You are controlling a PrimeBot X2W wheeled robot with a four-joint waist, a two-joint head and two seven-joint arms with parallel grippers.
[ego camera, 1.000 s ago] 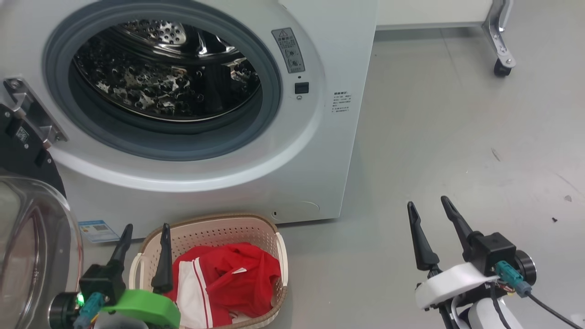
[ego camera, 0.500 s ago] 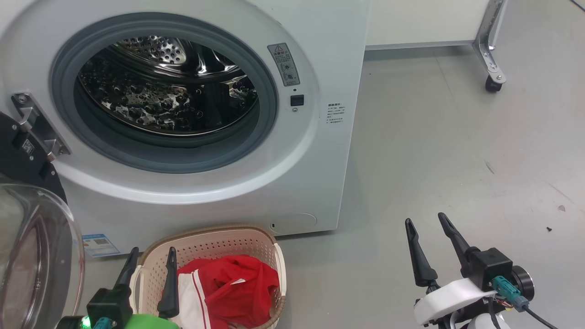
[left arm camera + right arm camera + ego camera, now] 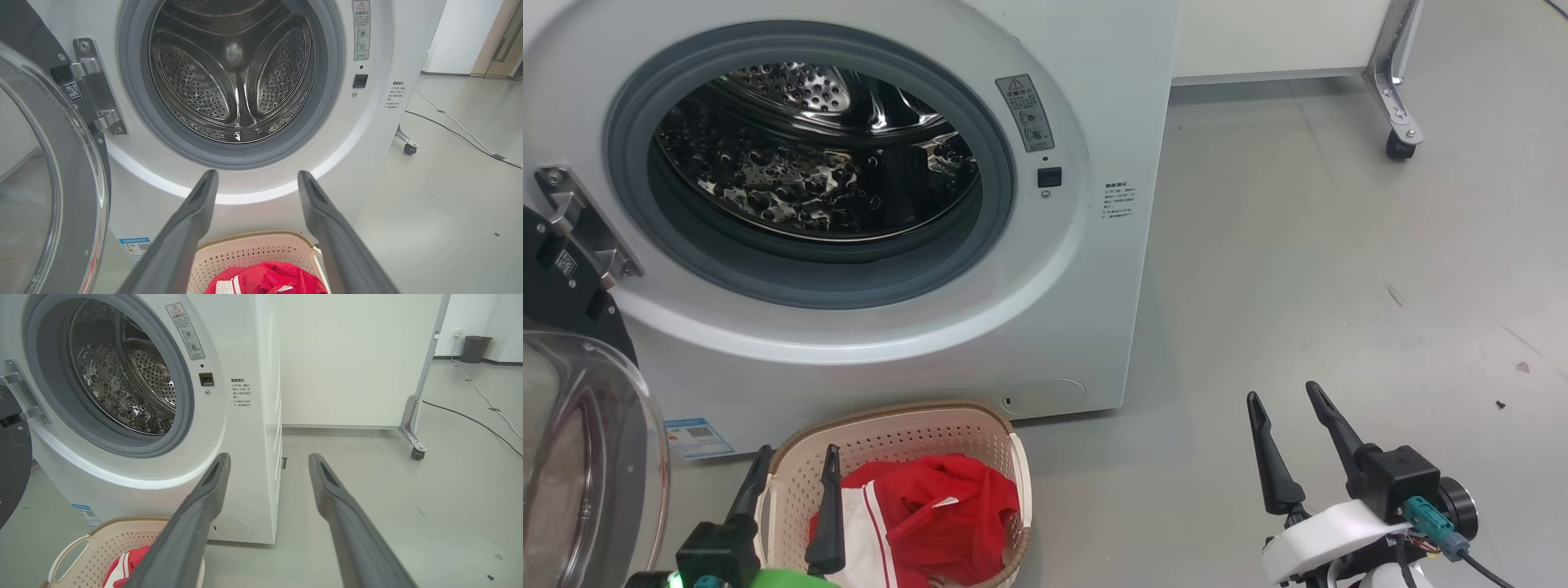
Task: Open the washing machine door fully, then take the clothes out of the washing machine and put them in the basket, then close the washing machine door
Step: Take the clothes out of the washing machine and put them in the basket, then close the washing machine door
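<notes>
Head view: the red, white-striped clothes lie in the cream perforated basket before the white front-loading washing machine. The left gripper and right gripper are both spread and empty. Judged: only closing remains, which calls for a push on the black-rimmed glass door. Left wrist view: the steel drum is bare and the door is cut off at the frame edge. Right wrist view: the right gripper hides part of the basket.

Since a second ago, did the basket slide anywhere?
No. The basket stays just right of the blue label on the washing machine. The whole head view shifted together, so the camera moved, not the basket.
</notes>
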